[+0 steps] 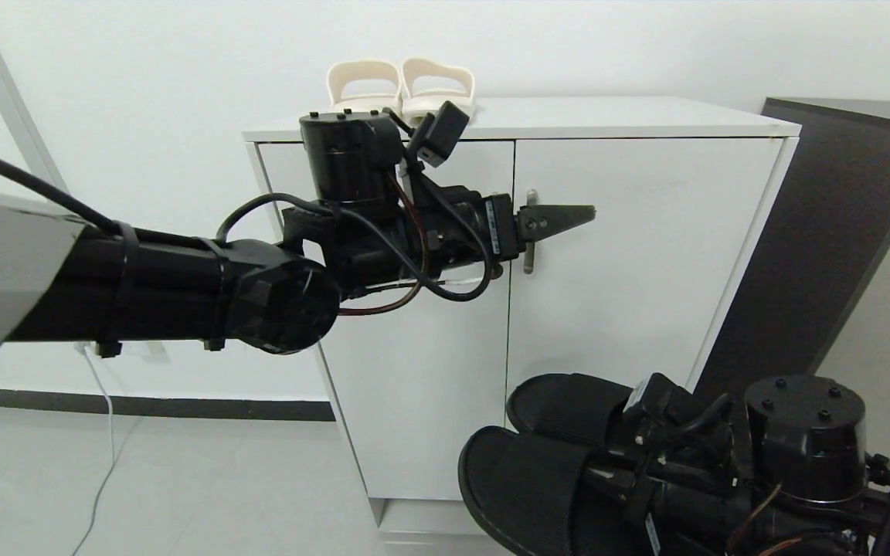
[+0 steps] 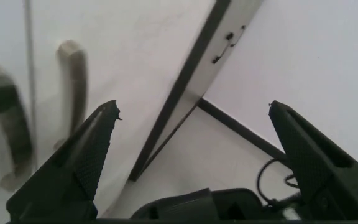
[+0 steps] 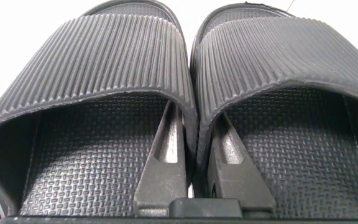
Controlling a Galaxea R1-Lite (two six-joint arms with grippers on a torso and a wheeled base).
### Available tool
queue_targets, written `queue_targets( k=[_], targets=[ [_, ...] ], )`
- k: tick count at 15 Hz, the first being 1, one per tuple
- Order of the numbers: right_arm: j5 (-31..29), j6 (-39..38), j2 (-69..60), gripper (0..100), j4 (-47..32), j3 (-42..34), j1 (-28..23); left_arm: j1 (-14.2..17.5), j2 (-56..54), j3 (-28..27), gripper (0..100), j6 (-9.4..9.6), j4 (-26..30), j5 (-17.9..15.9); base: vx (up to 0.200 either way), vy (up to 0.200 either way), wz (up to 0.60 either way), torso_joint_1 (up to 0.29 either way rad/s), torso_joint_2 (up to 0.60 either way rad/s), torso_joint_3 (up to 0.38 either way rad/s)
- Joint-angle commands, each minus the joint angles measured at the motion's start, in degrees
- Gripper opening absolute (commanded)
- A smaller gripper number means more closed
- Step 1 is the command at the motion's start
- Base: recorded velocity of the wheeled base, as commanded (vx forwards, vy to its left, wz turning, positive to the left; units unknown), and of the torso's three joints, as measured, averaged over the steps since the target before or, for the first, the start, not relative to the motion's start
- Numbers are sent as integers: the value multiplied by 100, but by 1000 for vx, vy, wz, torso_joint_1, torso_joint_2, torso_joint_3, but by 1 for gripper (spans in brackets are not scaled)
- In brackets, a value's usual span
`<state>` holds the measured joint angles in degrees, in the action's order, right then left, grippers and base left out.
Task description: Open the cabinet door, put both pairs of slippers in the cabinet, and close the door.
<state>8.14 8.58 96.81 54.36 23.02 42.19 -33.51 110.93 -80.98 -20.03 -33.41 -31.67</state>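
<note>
Two black slippers (image 1: 526,479), two cream slippers (image 1: 439,69), one two-door cabinet (image 1: 646,255).

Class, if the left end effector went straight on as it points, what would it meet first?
Probably the right door, at a shallow angle just past the handles; depth is unclear, so it might skim by toward the dark panel.

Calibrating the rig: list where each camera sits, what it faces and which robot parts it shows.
Head: up top, facing forward-down at the cabinet; both arms show, left hand by the handles, black slippers low right.
Left wrist: behind the open left hand, facing the handles.
Right wrist: behind the right hand, facing into the black slippers it clamps.
Shared: head and left wrist both see the handles.
</note>
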Motion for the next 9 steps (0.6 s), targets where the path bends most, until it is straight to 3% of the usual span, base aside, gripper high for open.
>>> queue_targets(
  k=[1,5,9],
  targets=[
    [3,3,-13,0,5,1,0,82,139,-111,100,-1,37,117,0,0,0,0,0,0],
    [3,12,-30,0,5,-34,0,82,411,-427,100,-1,54,548,0,0,0,0,0,0],
    [3,12,-21,0,57,-52,0,82,684,-621,100,-1,54,618,0,0,0,0,0,0]
  ],
)
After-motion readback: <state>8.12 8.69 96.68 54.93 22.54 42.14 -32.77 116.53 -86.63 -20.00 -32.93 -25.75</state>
